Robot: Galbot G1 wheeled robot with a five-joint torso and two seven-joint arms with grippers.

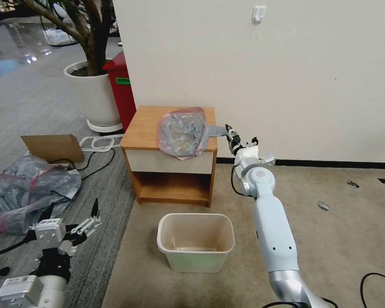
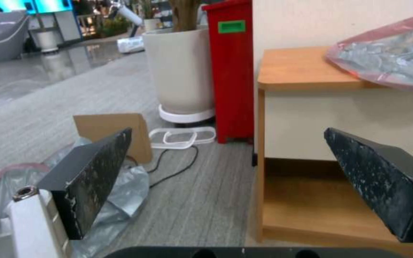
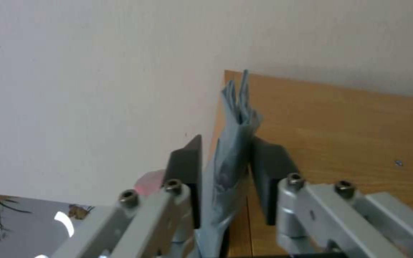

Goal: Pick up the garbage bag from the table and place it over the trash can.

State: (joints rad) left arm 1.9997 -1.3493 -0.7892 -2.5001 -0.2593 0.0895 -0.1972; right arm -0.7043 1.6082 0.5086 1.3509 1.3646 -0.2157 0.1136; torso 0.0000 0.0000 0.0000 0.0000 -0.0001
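Colours around the light-brown bench and cream bin

At frame centre the bench (image 1: 145, 128) has a warm light-brown wooden top and sides with a white drawer front; on it the garbage bag (image 1: 183, 132) is translucent grey, crinkled, with a pink-red rim. Lower centre, the trash can (image 1: 195, 244) is cream-beige. Upper left, a red bin (image 1: 122, 92) carries a small green label beside a white planter (image 1: 94, 96). At left a heap of bags (image 1: 25, 192) is grey with pink, near brown cardboard (image 1: 53, 147). The right pincer (image 3: 226, 161) has black pads on silver links; the left pincer (image 2: 228, 172) has black, white-scuffed fingers (image 2: 91, 179). The carpet is beige, the floor grey-striped.
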